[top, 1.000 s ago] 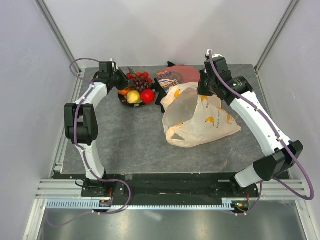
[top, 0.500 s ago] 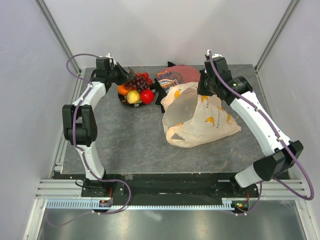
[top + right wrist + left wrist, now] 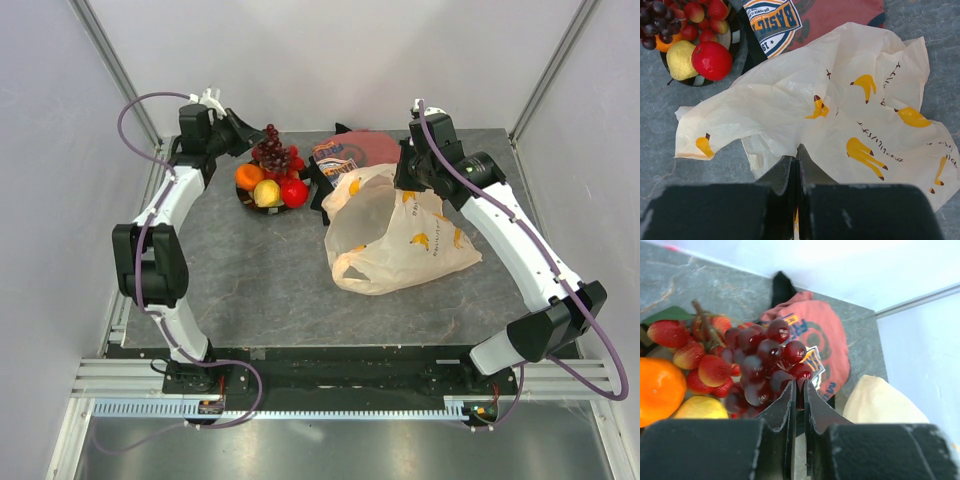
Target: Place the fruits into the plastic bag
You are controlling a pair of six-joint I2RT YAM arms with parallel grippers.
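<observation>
From above the change is plain. A second ago the left gripper [image 3: 255, 140] was down among the fruit on the plate [image 3: 243, 198]. Now it has risen and drawn back toward the far left corner, with the bunch of grapes [image 3: 273, 156] hanging from it, lifted off the pile. The orange [image 3: 249, 176], the yellow pear-like fruit [image 3: 266, 193] and the apple [image 3: 294, 191] have stayed on the plate. The right gripper [image 3: 410, 183] hasn't budged. It holds the far edge of the plastic bag [image 3: 400, 240], which lies crumpled right of centre on the table [image 3: 260, 280], with no fruit in it that I can see. So the first fruit looks picked, and I'd judge the carry across to the bag comes next. The left wrist view shows its fingers [image 3: 784, 412] nearly together, pinching the near side of the grapes. The red berries [image 3: 710, 371] and the orange sit off to the left, and the red cloth [image 3: 815, 335] lies beyond, its printed badge too skewed here to read. The right wrist view shows that gripper's fingers pressed shut on a fold of the bag. The bag's yellow bananas carry a line of script too small to make out. On the cloth's badge I can read "BASIC" and the start of a number, "19".
</observation>
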